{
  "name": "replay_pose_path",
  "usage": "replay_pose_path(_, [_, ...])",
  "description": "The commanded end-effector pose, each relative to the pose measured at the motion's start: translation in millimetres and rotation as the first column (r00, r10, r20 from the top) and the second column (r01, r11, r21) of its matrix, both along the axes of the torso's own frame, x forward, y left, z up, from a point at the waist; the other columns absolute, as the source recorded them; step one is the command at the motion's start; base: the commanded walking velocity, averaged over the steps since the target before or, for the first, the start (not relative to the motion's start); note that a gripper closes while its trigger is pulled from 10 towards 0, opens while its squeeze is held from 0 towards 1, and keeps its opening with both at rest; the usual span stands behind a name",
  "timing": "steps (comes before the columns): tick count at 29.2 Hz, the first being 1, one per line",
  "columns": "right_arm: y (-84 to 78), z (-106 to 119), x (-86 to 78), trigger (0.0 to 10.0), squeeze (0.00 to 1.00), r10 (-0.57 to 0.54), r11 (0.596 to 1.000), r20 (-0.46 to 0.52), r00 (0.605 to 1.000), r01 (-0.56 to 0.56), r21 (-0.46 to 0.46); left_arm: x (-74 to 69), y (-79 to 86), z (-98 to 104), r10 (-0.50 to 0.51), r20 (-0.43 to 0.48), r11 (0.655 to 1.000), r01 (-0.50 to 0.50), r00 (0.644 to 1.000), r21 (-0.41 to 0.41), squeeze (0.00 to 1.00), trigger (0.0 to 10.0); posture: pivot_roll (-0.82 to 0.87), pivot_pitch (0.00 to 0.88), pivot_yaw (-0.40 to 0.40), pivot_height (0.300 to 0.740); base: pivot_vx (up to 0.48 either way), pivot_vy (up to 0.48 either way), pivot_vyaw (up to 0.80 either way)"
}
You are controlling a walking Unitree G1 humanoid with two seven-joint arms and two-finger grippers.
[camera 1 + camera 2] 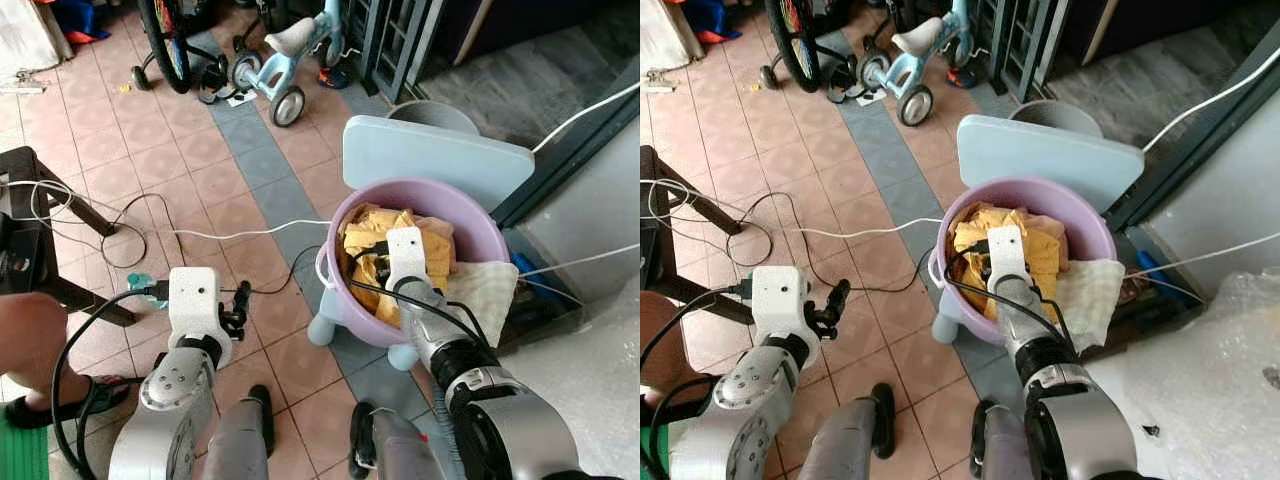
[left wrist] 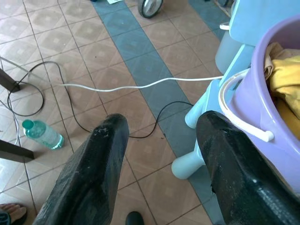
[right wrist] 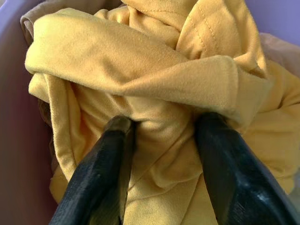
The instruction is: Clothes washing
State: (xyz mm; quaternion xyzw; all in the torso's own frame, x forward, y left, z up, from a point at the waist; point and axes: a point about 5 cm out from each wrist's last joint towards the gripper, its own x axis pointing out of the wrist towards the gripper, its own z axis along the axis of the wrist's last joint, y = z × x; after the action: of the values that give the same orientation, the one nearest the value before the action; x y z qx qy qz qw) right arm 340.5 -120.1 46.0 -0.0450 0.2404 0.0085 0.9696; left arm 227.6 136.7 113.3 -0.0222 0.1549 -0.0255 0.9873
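A purple basin (image 1: 480, 215) stands on a light blue child's chair (image 1: 440, 155), piled with yellow clothes (image 3: 140, 70). A pale towel (image 1: 485, 285) hangs over the basin's right rim. My right gripper (image 3: 164, 124) reaches down into the basin. It is open, with both black fingers (image 3: 112, 140) pressed into the yellow cloth on either side of a fold. My left gripper (image 2: 161, 124) is open and holds nothing, above the tiled floor to the left of the basin; its fingers (image 1: 238, 305) point forward and down at the floor.
White and black cables (image 2: 117, 86) cross the floor beside the chair. A water bottle (image 2: 42, 134) lies near a dark table leg (image 1: 40, 190). A person's leg (image 1: 30, 345) is at far left. A tricycle (image 1: 285, 60) and bicycle wheel (image 1: 165, 35) stand behind.
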Motion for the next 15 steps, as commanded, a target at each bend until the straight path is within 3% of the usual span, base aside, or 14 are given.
replay_pose_path(1, [2.6, -20, -13.4, 0.0, 0.00, -0.010, 0.997, -0.109, 0.994, 0.017, 0.069, -1.4, 0.2, -7, 0.002, -0.033, 1.000, -0.002, 0.999, -0.011, 0.00, 10.0, 0.15, 0.291, -0.011, 0.740, 0.000, 0.000, 0.00])
replay_pose_path(10, [15.7, -9, -6.1, 0.0, 0.00, 0.017, 0.986, -0.070, 0.997, -0.005, 0.169, 6.5, 0.5, -7, 0.007, -0.024, 1.000, -0.007, 1.000, -0.019, 0.00, 10.0, 0.13, 0.257, -0.008, 0.740, 0.000, 0.000, 0.00])
replay_pose_path(15, [12.5, -8, -5.1, 0.0, 0.00, 0.007, 0.983, -0.067, 0.998, 0.005, 0.184, 12.2, -1.1, -7, -0.002, -0.011, 1.000, 0.002, 1.000, -0.015, 0.00, 10.0, 0.13, 0.240, -0.008, 0.740, 0.000, 0.000, 0.00])
